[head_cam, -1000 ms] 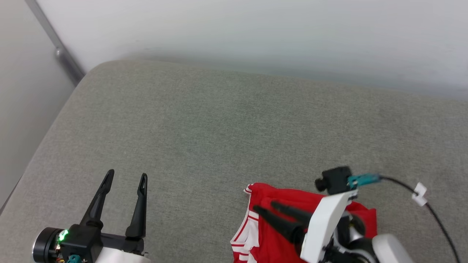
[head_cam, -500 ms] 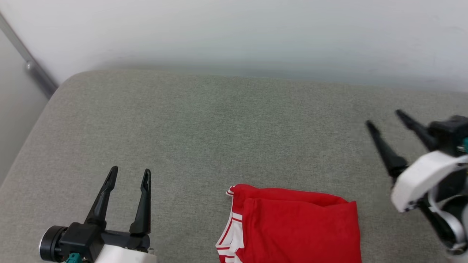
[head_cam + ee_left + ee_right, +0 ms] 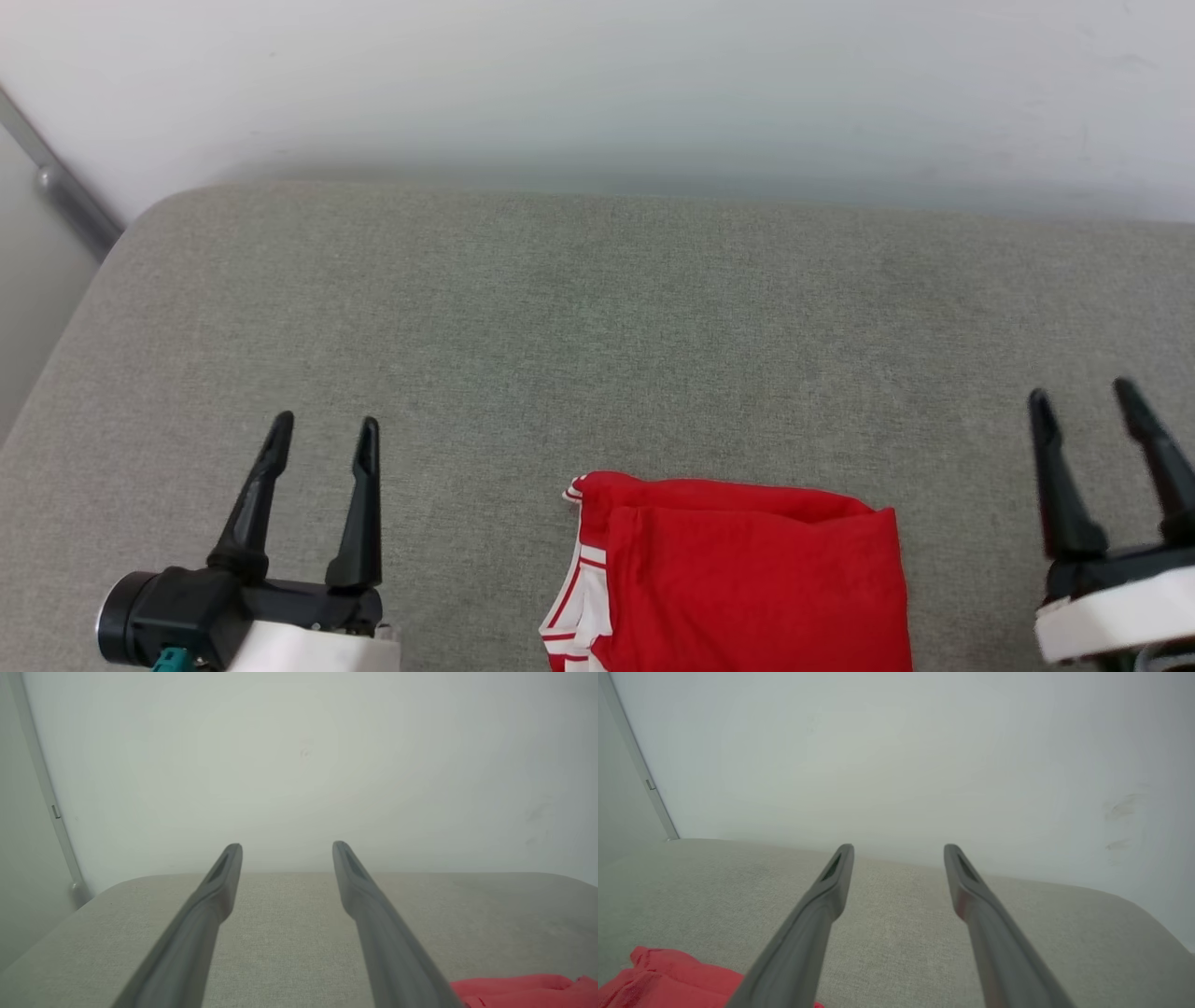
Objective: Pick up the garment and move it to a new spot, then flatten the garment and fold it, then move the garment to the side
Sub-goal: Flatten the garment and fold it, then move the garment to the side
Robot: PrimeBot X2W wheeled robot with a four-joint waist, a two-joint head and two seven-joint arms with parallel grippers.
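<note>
Against a plain white wall [image 3: 597, 84] sits a broad grey fabric cushion [image 3: 597, 327] with rounded corners. At the cushion's near edge, about midway along it, lies the garment [image 3: 747, 579], a red jersey folded into a flat block. Its far fold runs side to side, parallel to the cushion's back edge. The white-and-red striped trim [image 3: 581, 597] points toward the cushion's left end, and the right side is plain red. The garment's near part is cut off by the frame, so its long axis cannot be told. Over the cushion's near left corner hangs the left gripper [image 3: 322, 429], fingers spread wide and holding nothing. Over the near right part the right gripper [image 3: 1083, 392] does the same. Both are apart from the garment, fingertips aimed at the wall.
</note>
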